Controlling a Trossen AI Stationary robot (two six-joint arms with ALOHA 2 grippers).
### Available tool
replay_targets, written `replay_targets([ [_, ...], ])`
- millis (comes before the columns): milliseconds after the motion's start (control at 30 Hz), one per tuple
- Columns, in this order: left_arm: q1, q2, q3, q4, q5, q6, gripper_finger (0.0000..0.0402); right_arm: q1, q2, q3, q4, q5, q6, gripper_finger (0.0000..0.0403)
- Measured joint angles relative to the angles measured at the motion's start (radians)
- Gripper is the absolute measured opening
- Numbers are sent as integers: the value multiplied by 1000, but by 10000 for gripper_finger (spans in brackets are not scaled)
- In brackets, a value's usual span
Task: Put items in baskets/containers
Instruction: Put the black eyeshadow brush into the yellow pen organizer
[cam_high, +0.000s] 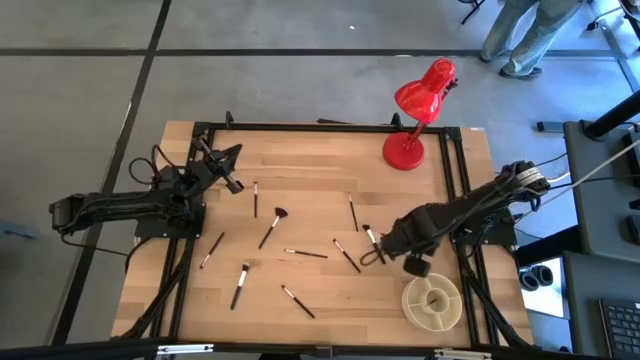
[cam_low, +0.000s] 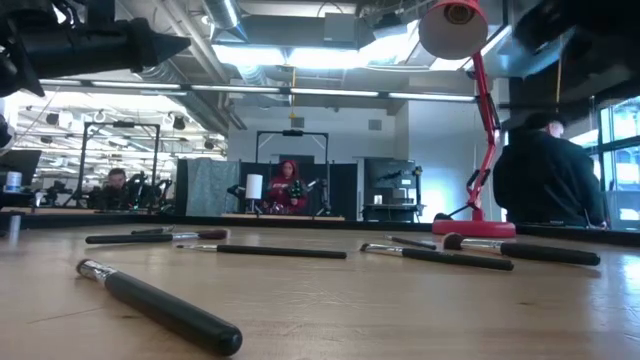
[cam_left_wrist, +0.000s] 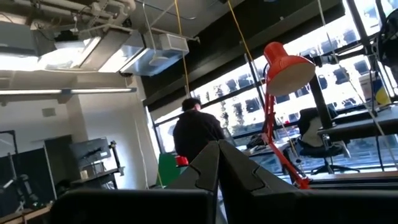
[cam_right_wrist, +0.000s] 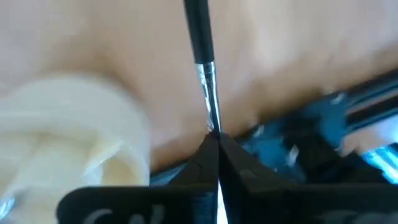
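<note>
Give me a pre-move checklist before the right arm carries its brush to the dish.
1. Right gripper shut on a brush: ok, fingers meet on its bristle end.
2. Grip secure: cannot tell; it pinches only the tip, so the brush may swing.
3. Dish close by the gripper: ok, just nearer the table's front edge.
4. Dish compartments free: not all, the middle one holds a brush in the high view.
5. Left gripper out of the way: ok, shut and raised at the table's far left.
6. Lamp clear of the path: ok, it stands at the back edge.
</note>
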Motion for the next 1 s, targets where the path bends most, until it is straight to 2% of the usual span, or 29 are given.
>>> replay_targets([
  [267,0,0,0,11,36,-91,2,41,-29,75,0,-379,123,1],
  [433,0,0,0,20,58,-139,5,85,-62,83,-5,-663,238,1],
  [600,0,0,0,22,87,-179,3,160,-66,83,-4,-841,357,0],
  [700,0,0,0,22,89,-188,2,214,-65,80,-3,-895,408,0],
  [1000,0,0,0,23,108,-187,3,278,-54,-15,10,-890,487,0],
])
